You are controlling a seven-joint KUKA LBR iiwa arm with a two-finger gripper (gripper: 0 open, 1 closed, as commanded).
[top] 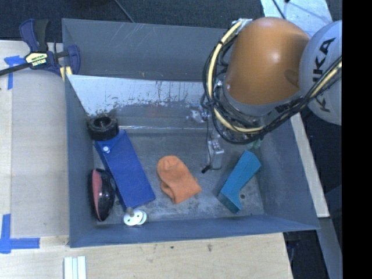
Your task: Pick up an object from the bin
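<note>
Grey metal makes up the bin (174, 51), its floor scuffed and mostly bare toward the back wall. Against the left wall lies a red-and-black oval (100, 194), and behind it, toward the back left corner, stands a black ring (102, 127). A flat blue board (125, 168) runs from the ring toward the front wall, touching the ring at its back end and lying just beside the oval. A small white piece (134, 218) sits at the board's front end, close to the front wall.

Mid-floor lies a crumpled orange cloth (177, 179), apart from the board. Just to its right the gripper (210, 163) hangs low over bare floor, between the cloth and a teal block (239, 180) that lies tilted toward the front right corner. The arm's orange cover (264, 60) bulks over the back right of the bin.

The gripper holds nothing that shows, and it appears to touch neither neighbour. Whether it is open or closed I cannot tell from this angle.

The step in hand looks like settling on a grasp. To do it well, the gripper would want to centre over one thing, not the gap between two. The cloth is soft and should bunch easily under a pinch from above. The block is rigid and angled, so its narrow sides would need to be matched first, or it may skid away.
</note>
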